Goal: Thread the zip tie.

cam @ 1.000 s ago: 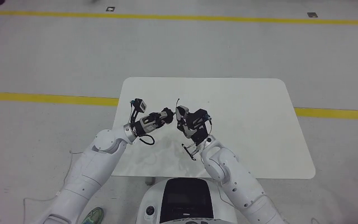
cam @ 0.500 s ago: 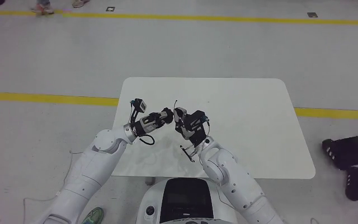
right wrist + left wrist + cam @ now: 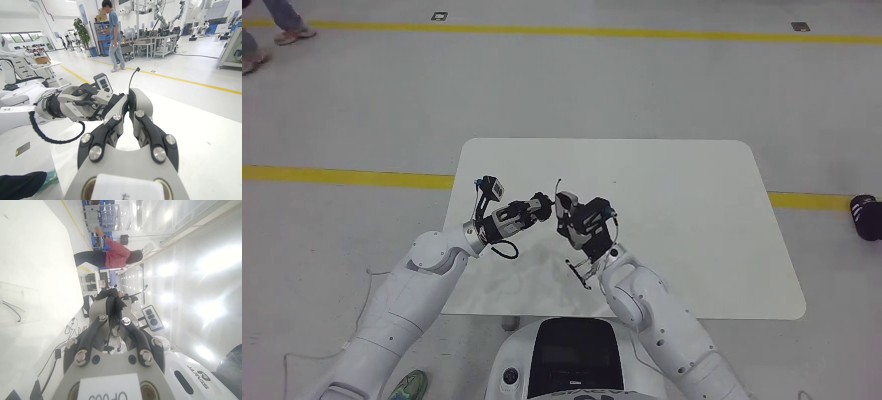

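Right gripper is shifting marginally sideways since the earlier frame, clenching the zip tie; left gripper is meeting it tip-to-tip above the table, jaws clamped on the same zip tie.

The left gripper has its fingers pressed together, dark pads meeting at the tips; a thin black zip tie runs between them toward the wrist; the white bench is bare.
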You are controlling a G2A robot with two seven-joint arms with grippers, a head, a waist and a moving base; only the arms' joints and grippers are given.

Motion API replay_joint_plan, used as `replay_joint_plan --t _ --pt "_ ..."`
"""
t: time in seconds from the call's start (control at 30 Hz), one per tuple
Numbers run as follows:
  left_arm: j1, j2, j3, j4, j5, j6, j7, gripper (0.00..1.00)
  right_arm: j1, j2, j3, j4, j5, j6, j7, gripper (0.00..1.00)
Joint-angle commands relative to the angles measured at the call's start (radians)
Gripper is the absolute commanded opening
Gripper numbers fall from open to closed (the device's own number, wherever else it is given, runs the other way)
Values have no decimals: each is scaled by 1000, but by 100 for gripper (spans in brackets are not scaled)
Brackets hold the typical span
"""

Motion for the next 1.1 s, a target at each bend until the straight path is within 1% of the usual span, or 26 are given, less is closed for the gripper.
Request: replay_joint_plan --t 0.0,0.13,0.2,0.3,0.33,0.37,0.7,0.77,0.8,0.9,0.93,1.0,1.03,1.07 --pt "0 0 0 0 0 0 0 0 -2 1 5 -3 1 5 -5 100" --pt "0 0 0 0 0 0 0 0 -13 6 25 -14 -15 2 -21 100" --pt "0 0 0 0 0 0 0 0 -20 11 35 -22 -36 -15 -32 100" --pt "0 0 0 0 0 0 0 0 -34 21 56 -36 -62 -70 -76 100" --pt "0 0 0 0 0 0 0 0 -37 25 58 -41 -72 -114 -98 100" --pt "0 0 0 0 0 0 0 0 -37 29 65 -41 -87 -140 -108 100" --pt "1 0 1 0 -1 2 5 0 -37 30 69 -41 -94 -141 -112 100" --pt "8 -4 2 -13 -48 22 17 0 -36 31 71 -41 -104 -135 -109 100" --pt "9 -4 -3 -15 -80 35 12 0 -32 34 76 -43 -151 -124 -107 100" --pt "12 -5 -28 -14 -214 84 -25 0 -36 42 89 -46 -234 -110 -117 100" --pt "11 -4 -38 -8 -247 99 -39 0 -31 46 91 -47 -239 -112 -113 100" --pt "12 -4 -51 -3 -322 143 -79 0 -17 61 89 -48 -239 -105 -112 100" --pt "14 -4 -62 1 -375 173 -100 0 -4 74 83 -48 -239 -102 -110 100" --pt "14 -3 -67 6 -403 206 -120 0 7 85 75 -46 -239 -96 -109 100"
